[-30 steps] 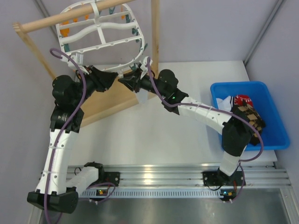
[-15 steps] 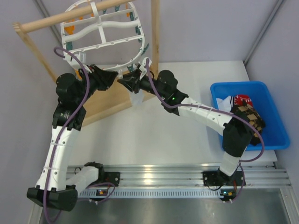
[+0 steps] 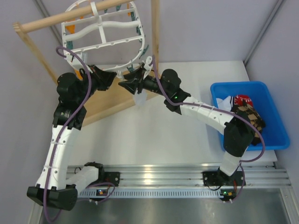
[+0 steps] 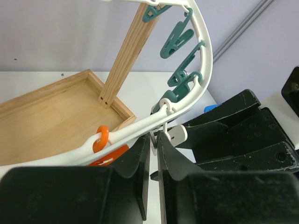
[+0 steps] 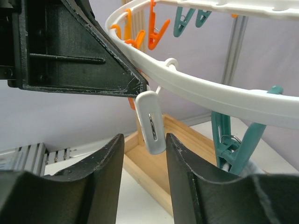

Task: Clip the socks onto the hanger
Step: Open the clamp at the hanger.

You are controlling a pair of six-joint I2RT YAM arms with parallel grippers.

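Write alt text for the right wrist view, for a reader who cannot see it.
A white clip hangs from the hanger's white rim, its lower end between the open right gripper's black fingers. Orange clips and teal clips hang along the rim, above a wooden tray.

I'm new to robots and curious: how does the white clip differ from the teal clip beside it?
The white clip is a rounded, slotted paddle; the teal clip is forked. The white clip hangs between the right fingers; the teal clip hangs outside them. Both dangle from the hanger.
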